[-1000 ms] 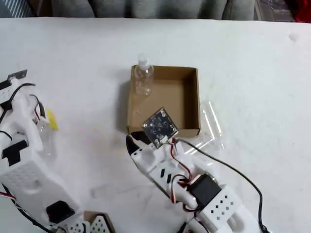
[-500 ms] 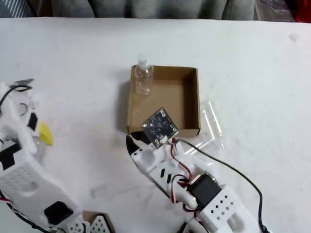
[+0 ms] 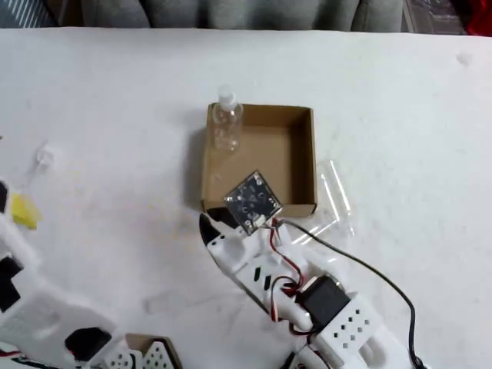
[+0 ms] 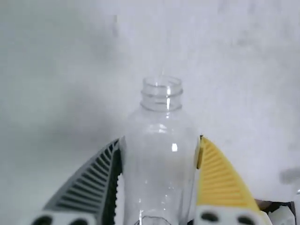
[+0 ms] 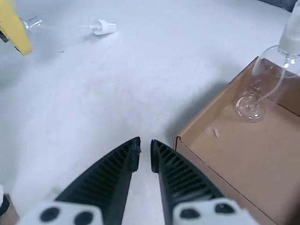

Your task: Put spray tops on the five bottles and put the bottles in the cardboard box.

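My left gripper (image 4: 159, 143) is shut on a clear bottle (image 4: 161, 117) with an open neck, held between its grey and yellow fingers over the white table. In the high view its yellow finger (image 3: 23, 212) is at the far left edge. A white spray top (image 3: 44, 157) lies on the table nearby, and the same spray top (image 5: 103, 27) lies far off in the right wrist view. The cardboard box (image 3: 300, 157) holds one upright bottle with a spray top (image 3: 227, 123) in its far left corner. My right gripper (image 5: 144, 143) is shut and holds nothing, just outside the box's near left corner (image 5: 180, 140).
Clear bottles (image 3: 336, 192) lie on the table right of the box, beside the right arm's cable (image 3: 361, 269). A small brown cardboard piece (image 3: 150, 350) sits at the front left. The white table (image 3: 138, 92) stretches wide behind and left of the box.
The left arm has pulled back to the left and toward the front with the bottle, uncovering the spray top on the table. The right arm has not moved.
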Motion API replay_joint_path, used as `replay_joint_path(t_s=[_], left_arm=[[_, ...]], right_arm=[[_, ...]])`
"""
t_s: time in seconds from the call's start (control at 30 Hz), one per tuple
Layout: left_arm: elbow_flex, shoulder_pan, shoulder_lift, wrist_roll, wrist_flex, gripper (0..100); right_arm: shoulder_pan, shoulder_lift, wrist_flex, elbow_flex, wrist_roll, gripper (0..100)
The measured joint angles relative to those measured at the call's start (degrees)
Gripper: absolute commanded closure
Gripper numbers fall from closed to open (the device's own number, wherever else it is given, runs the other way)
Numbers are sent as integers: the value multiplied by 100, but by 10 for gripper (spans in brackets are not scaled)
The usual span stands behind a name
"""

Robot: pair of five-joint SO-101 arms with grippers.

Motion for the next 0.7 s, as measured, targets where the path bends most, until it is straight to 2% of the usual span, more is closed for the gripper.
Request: replay_joint_path(t_s=[0.2, 0.47, 0.7], left_arm=[[0, -738, -299, 0, 0, 980], [0, -1398, -325, 0, -545, 980], [-62, -1486, -325, 149, -888, 980]], right_arm=[[-334, -9, -281, 290, 0, 984], [-686, 97, -316, 316, 0, 984], [-1011, 1600, -844, -123, -299, 984]])
